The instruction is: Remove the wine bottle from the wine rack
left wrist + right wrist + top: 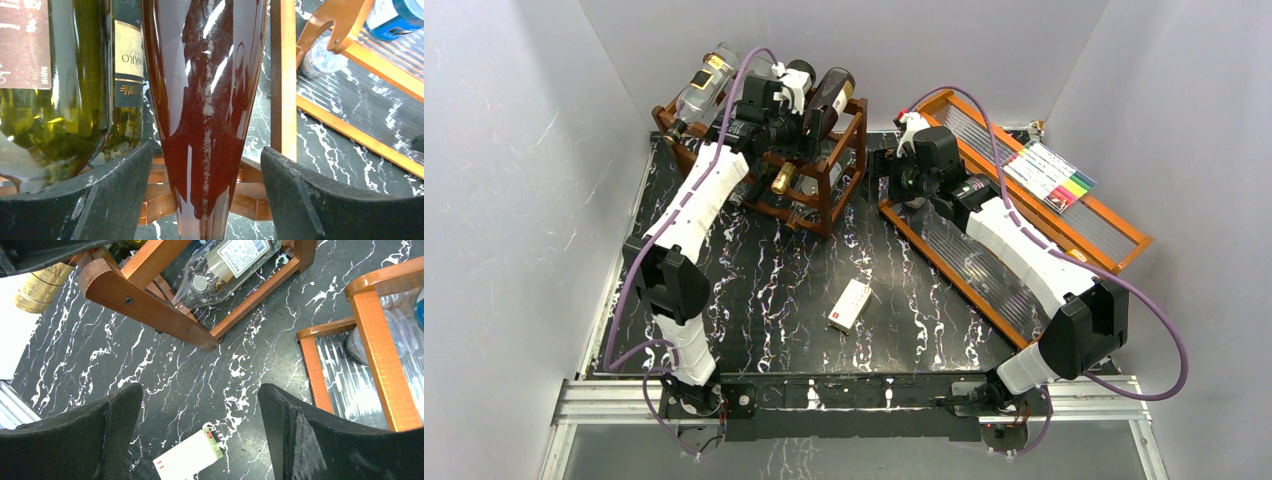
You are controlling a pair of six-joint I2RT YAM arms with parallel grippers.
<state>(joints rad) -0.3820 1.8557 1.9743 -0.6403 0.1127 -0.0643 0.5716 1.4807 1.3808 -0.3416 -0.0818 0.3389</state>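
Observation:
The wine rack [839,170] is a dark reddish-brown wooden frame at the back left of the table. Several bottles lie in it. A dark red-brown wine bottle [829,95] lies on its top tier. My left gripper [812,105] is open at that bottle. In the left wrist view the bottle [207,100] tapers down between my fingers [115,195], with a gap on each side of the left gripper [206,155]. My right gripper [889,165] is open and empty above the table, right of the rack. It also shows in the right wrist view [200,395].
Green bottles [50,100] lie left of the dark one. A clear bottle [709,80] and a gold-capped bottle [782,180] are in the rack. An orange-brown stepped shelf [1114,215] with a marker pack [1049,175] stands at right. A white box [851,305] lies mid-table.

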